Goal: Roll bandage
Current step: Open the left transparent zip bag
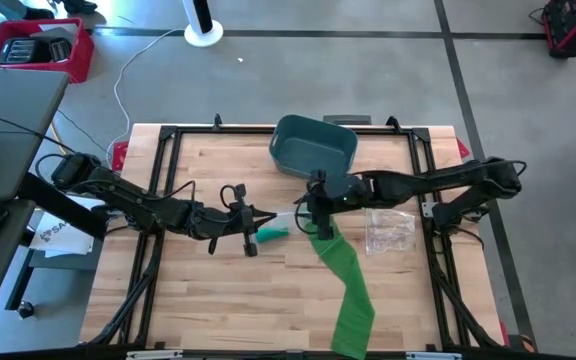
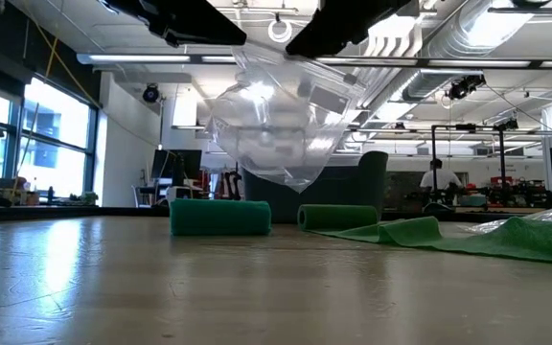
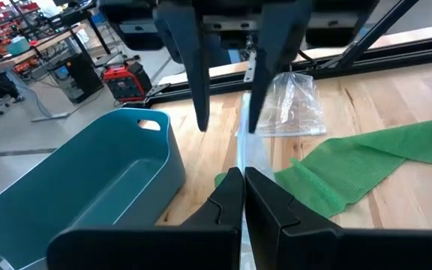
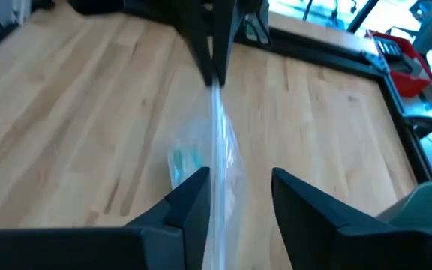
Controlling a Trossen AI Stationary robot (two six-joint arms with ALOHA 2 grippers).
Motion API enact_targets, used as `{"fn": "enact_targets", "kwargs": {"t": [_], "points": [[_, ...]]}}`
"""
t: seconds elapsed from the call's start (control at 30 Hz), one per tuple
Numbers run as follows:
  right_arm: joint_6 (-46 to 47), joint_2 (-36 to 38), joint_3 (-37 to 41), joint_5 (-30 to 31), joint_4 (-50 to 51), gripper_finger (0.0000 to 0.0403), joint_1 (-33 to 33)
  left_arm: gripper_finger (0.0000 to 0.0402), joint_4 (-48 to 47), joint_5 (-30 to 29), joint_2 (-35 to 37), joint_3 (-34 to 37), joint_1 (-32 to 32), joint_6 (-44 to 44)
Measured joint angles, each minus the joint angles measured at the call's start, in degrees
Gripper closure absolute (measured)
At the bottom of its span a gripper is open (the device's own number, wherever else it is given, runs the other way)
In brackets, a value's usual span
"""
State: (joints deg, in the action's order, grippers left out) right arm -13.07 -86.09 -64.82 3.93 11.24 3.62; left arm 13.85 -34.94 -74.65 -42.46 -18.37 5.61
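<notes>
Teal bin [image 1: 314,146] just behind right gripper [image 1: 317,213]; empty bag [image 1: 389,230] beside.
Left gripper [image 1: 265,222] clenched on clear bag [image 2: 276,134]; right jaws released, straddling it.
Green bandage [image 1: 345,285] trailing across wood table [image 1: 218,300].

Teal bin [image 1: 313,146] sat at the wooden table's [image 1: 218,300] far edge | red crate [image 1: 40,50] and white fan base [image 1: 204,36] stood on the floor beyond | a person [image 2: 439,178] worked at distant benches.
</notes>
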Motion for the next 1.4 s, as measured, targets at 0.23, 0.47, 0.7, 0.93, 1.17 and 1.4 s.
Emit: {"fn": "enact_targets", "kwargs": {"t": [0.23,0.47,0.7,0.93,1.17,1.4], "points": [[0.6,2.3,0.0,-1.2,-0.5,0.0274,-1.9,0.0401,-0.3,0.1,0.0,0.0,0.0,0.0],[0.6,-0.6,0.0,-7.3,1.8,0.0274,-2.5,0.0401,-0.3,0.1,0.0,0.0,0.0,0.0],[0.2,-3.2,0.0,-7.1,1.9,0.0274,-2.5,0.0401,-0.4,0.1,0.0,0.0,0.0,0.0],[-2.0,0.8,0.0,-10.2,1.1,0.0274,-2.5,0.0401,-0.6,0.0,0.0,0.0,0.0,0.0],[-0.4,2.5,0.0,-5.8,1.3,0.0274,-2.5,0.0401,-0.6,0.0,0.0,0.0,0.0,0.0],[-0.3,-0.8,0.0,-5.7,1.6,0.0274,-2.5,0.0401,-0.5,0.0,0.0,0.0,0.0,0.0]]}}
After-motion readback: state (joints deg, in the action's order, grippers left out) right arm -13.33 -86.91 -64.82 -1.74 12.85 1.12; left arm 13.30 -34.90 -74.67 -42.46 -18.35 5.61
